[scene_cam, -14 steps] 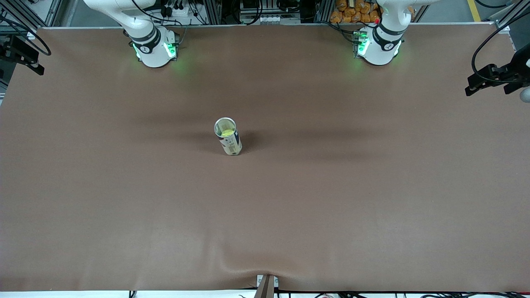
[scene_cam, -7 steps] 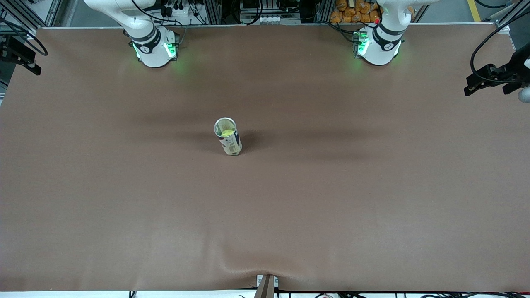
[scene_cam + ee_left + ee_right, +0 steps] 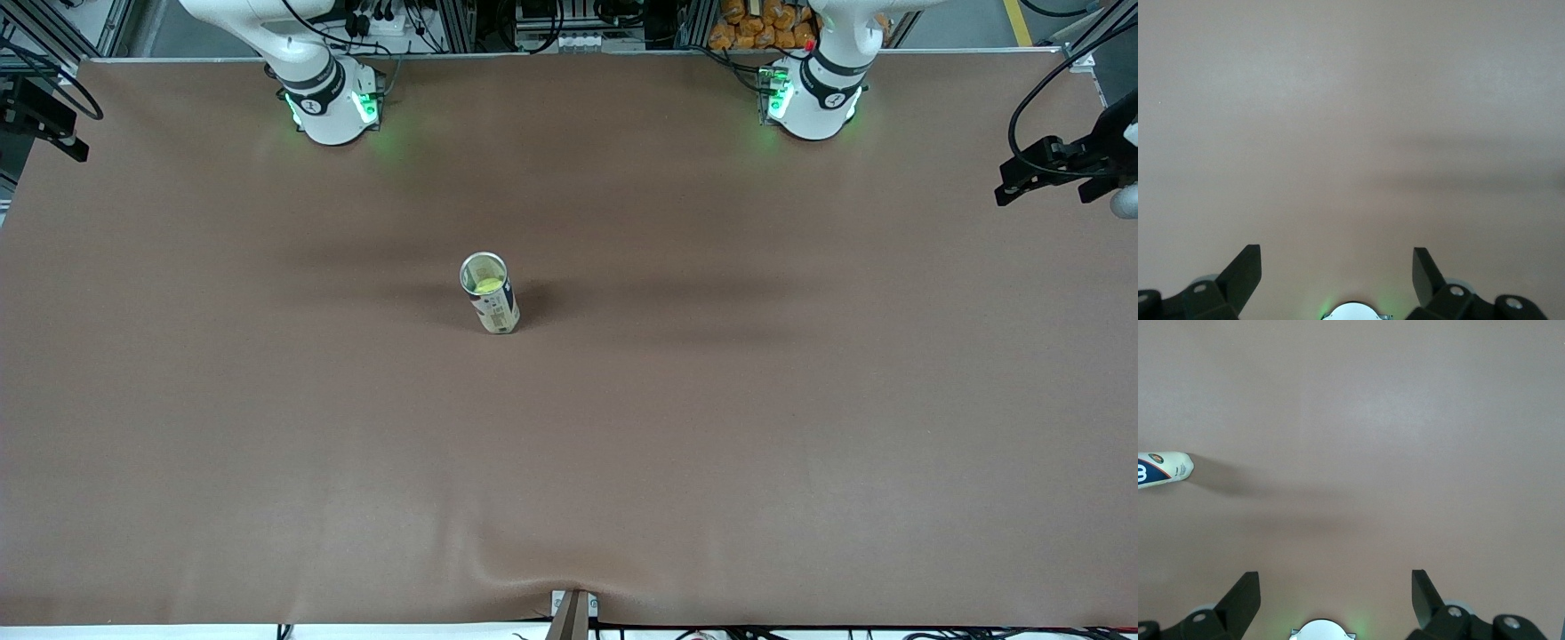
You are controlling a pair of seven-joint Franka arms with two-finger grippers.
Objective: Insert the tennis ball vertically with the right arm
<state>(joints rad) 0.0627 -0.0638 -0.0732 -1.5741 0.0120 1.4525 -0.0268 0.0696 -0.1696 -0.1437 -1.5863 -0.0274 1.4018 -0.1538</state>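
Note:
An upright can [image 3: 493, 307] with a white and dark-blue label stands near the middle of the brown table [image 3: 711, 427]. Through its open top I see a yellow-green tennis ball [image 3: 487, 285] lying inside it. My right gripper [image 3: 1335, 577] hangs open high over bare table toward the right arm's end, with nothing between its fingers; the can [image 3: 1161, 470] shows at the edge of the right wrist view. Toward the left arm's end, my left gripper [image 3: 1336, 253] is also open and empty, high above bare table.
The two white arm bases [image 3: 331, 102] [image 3: 813, 98] with green lights stand at the table's edge farthest from the front camera. A small bracket [image 3: 573, 609] sits at the nearest edge, where the brown cover wrinkles.
Both hands have drifted slightly at the edges of the front view. The can and the ball in it have not moved.

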